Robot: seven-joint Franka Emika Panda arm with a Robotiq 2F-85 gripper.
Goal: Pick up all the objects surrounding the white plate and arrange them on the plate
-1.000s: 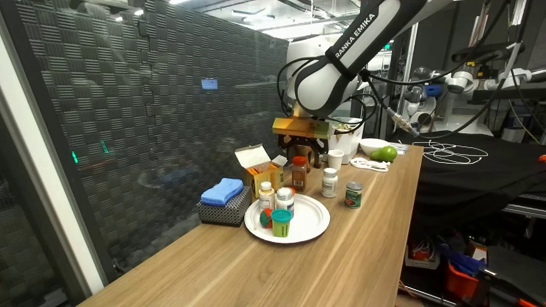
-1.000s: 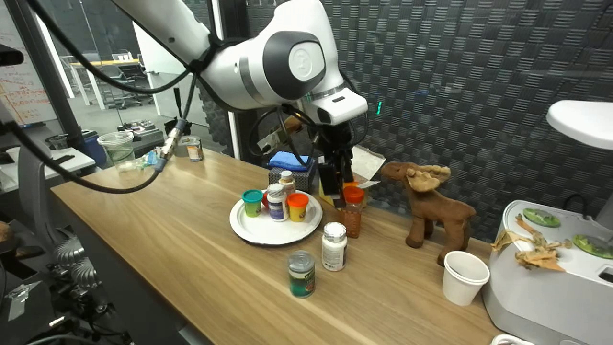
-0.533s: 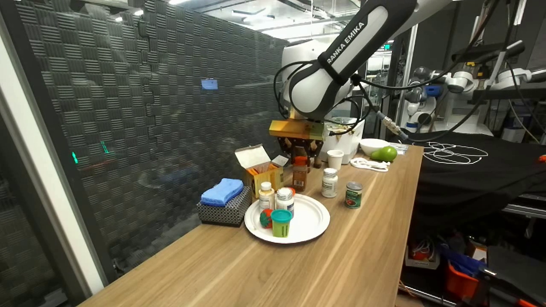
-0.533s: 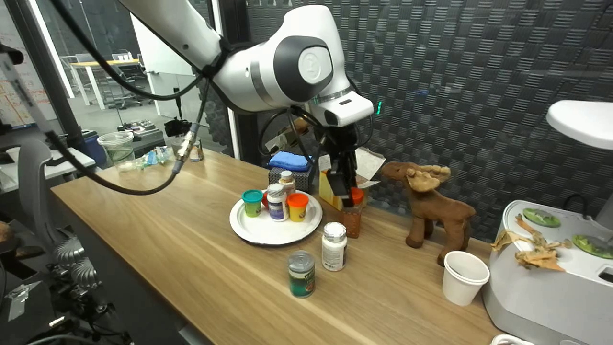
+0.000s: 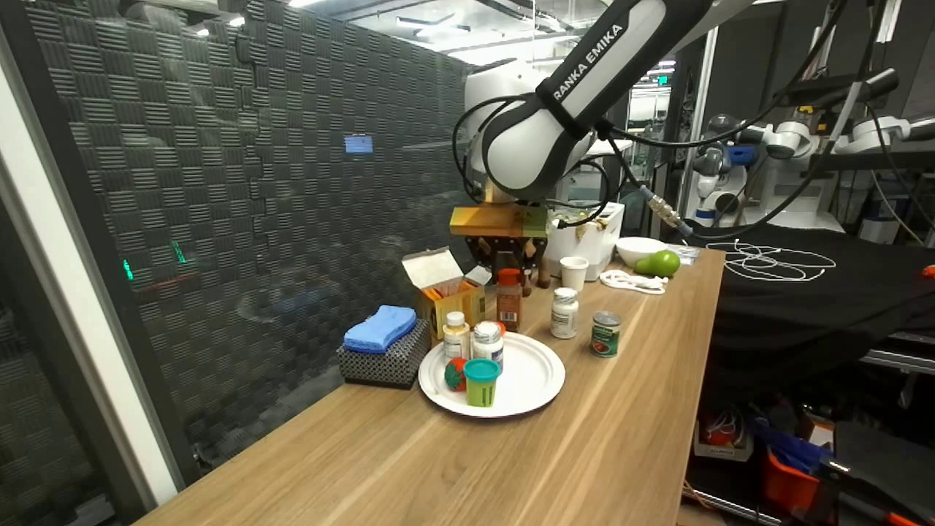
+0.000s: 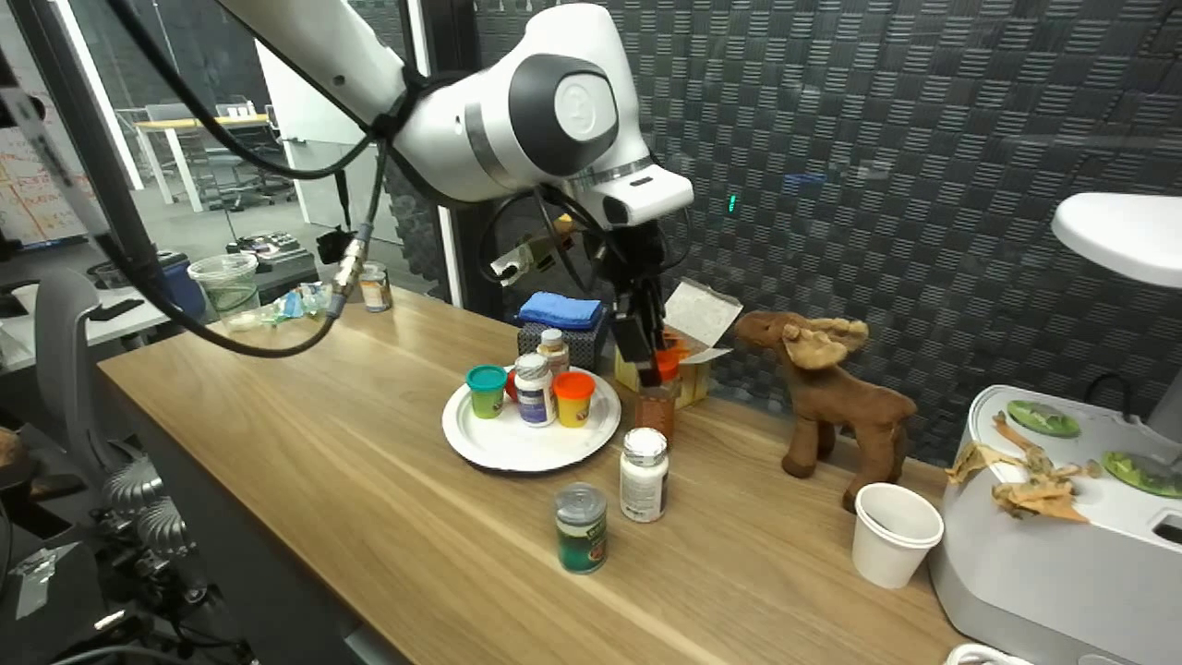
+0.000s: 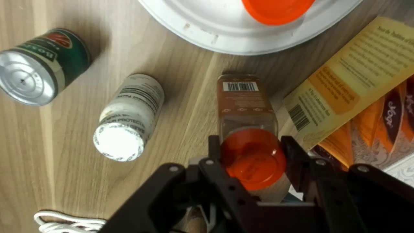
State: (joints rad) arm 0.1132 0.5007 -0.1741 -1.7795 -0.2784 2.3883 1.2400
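In an exterior view, a round white plate (image 6: 508,453) is set on the wooden surface (image 6: 397,443). Toward the plate's far edge are gathered a green tub (image 6: 488,397) with a teal lid, by the left edge, a red-and-green item (image 5: 455,374) beside it, a white bottle (image 6: 535,395) with a purple-blue label, a pale-capped bottle (image 6: 553,348) behind, and a yellow tub (image 6: 574,408) with an orange lid toward the right edge. Past that edge an orange-capped brown bottle (image 6: 657,411) is held by its cap; whether its base is lifted cannot be told. A second white bottle (image 6: 644,476) is stood upright, closer to the surface's near edge
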